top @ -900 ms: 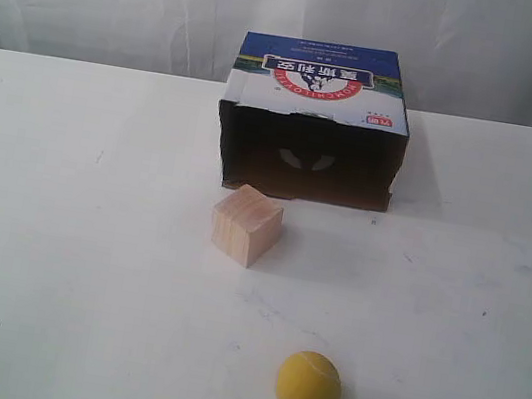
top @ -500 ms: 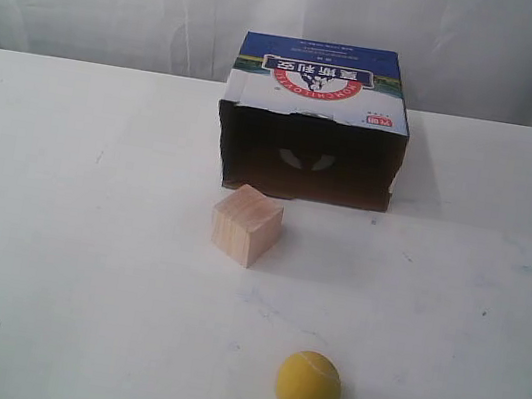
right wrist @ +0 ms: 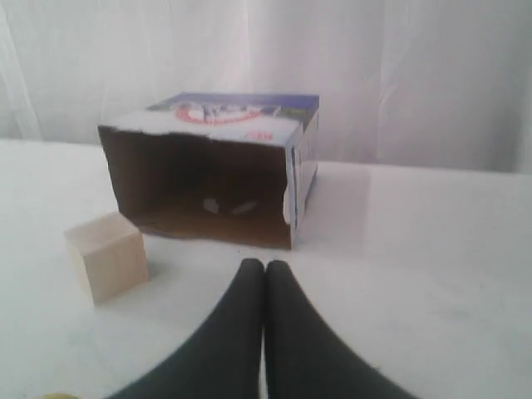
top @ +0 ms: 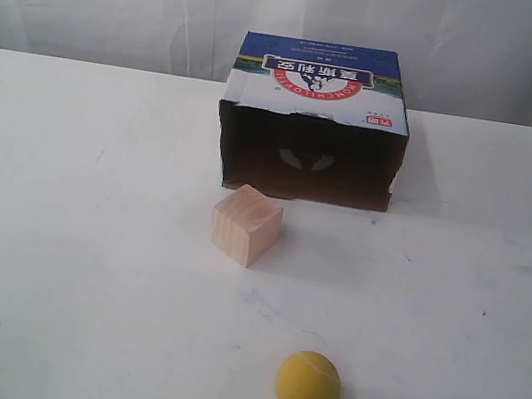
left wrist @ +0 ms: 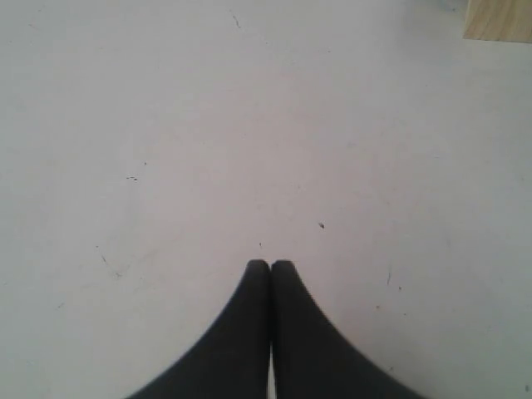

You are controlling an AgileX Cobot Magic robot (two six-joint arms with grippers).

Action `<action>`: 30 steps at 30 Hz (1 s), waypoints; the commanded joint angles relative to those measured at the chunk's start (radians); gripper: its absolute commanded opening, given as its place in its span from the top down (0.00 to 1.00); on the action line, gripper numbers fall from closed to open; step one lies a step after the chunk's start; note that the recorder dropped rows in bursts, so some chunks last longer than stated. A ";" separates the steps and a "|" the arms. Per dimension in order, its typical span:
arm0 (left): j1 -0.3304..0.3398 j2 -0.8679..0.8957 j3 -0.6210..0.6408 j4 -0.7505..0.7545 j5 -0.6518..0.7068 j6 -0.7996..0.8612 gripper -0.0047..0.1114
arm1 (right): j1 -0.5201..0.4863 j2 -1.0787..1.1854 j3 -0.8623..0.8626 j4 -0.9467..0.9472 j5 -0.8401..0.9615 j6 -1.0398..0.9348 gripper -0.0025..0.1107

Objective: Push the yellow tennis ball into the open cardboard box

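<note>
The yellow tennis ball (top: 308, 385) rests on the white table near the front edge of the exterior view; a sliver of it (right wrist: 51, 396) shows at the edge of the right wrist view. The open cardboard box (top: 314, 121) lies at the back with its dark opening facing the ball, and the right wrist view looks into the same box (right wrist: 218, 168). Neither arm shows in the exterior view. My left gripper (left wrist: 271, 264) is shut over bare table. My right gripper (right wrist: 264, 265) is shut, pointing toward the box with nothing between its fingers.
A pale wooden cube (top: 246, 224) stands between the ball and the box, left of the straight line between them; the cube (right wrist: 108, 255) also shows in the right wrist view, and a corner of it (left wrist: 497, 20) in the left wrist view. A white curtain hangs behind the table.
</note>
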 commanded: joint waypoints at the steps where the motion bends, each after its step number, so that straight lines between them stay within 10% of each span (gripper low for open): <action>1: -0.005 -0.005 0.004 0.000 0.017 0.002 0.96 | -0.007 -0.005 -0.117 -0.003 -0.003 0.041 0.98; 21: -0.005 -0.005 0.004 0.000 0.017 0.002 0.96 | -0.007 0.346 -0.580 0.362 0.698 -0.127 0.98; 30: -0.005 -0.005 0.004 0.000 0.017 0.002 0.96 | 0.020 0.560 -0.605 0.508 0.736 -0.395 0.98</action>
